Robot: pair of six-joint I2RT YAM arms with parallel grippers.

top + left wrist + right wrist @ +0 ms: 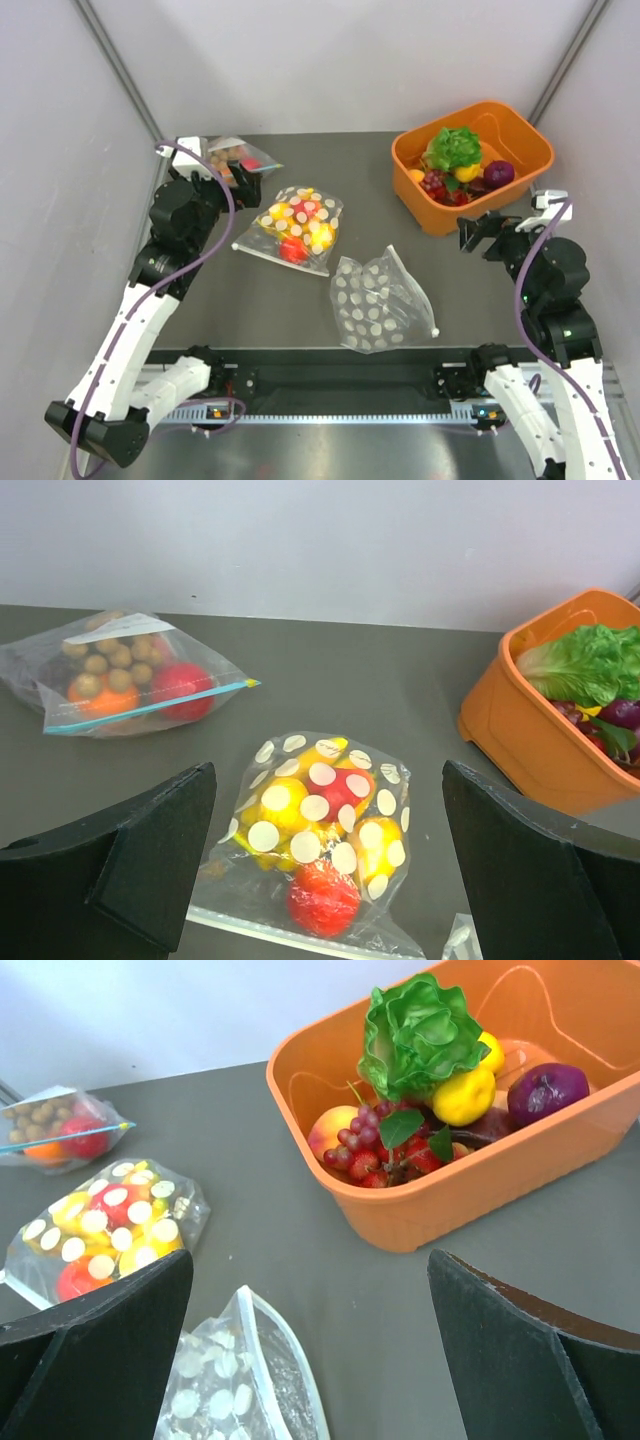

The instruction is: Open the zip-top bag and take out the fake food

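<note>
Holding both jaws apart, empty, we see the zip-top bag [380, 300] near the front edge of the worktop [285, 305], lettuce [455, 147] and onion [498, 172] in the orange bin [450, 215].

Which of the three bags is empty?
The clear white-dotted zip bag at front centre; the other dotted bag holds yellow and red pieces, the undotted clear bag brown balls.

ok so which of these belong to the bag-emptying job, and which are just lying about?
Job:
- zip-top bag, dotted, looks empty
- green lettuce, in the orange bin
- purple onion, in the orange bin

Lying about:
- dotted bag of yellow and red pieces
- plain bag with brown balls
- orange bin
- lemon and grapes in the bin
</note>
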